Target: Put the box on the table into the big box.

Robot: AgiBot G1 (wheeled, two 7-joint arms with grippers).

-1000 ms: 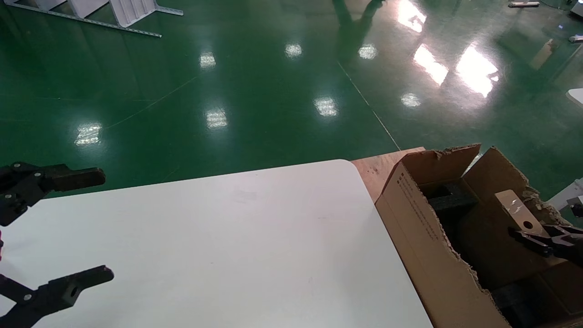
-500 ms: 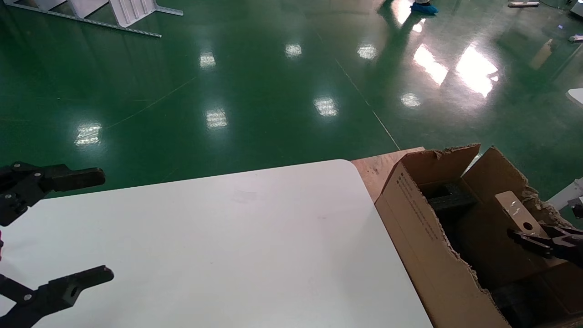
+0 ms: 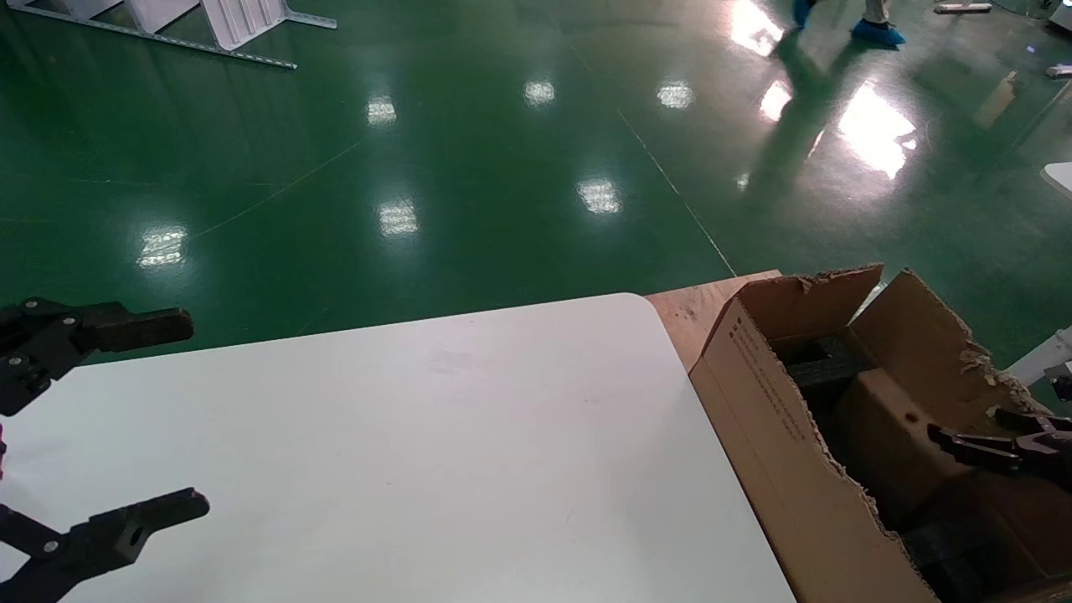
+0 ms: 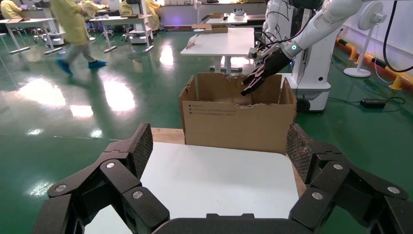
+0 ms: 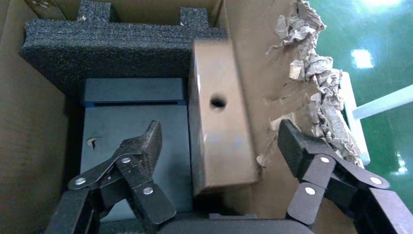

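The small brown box (image 3: 883,423) with a round hole lies inside the big box (image 3: 779,452), against its torn far wall. In the right wrist view the small box (image 5: 221,122) sits between my right gripper's open fingers, touching neither. My right gripper (image 3: 963,425) (image 5: 221,134) is open and hovers inside the big box. My left gripper (image 3: 188,410) (image 4: 218,141) is open and empty over the left end of the white table (image 3: 435,452). The big box (image 4: 234,122) also shows in the left wrist view, beyond the table (image 4: 219,175).
Black foam blocks (image 5: 122,44) (image 3: 825,368) and a dark blue-grey flat item (image 5: 131,122) lie in the big box beside the small box. Ragged torn cardboard (image 5: 316,73) lines its rim. A wooden board (image 3: 695,310) sits under the big box. Green floor surrounds the table.
The small box has left my right gripper's hold and dropped lower into the big box. The right fingers have spread open. The left arm has not moved.
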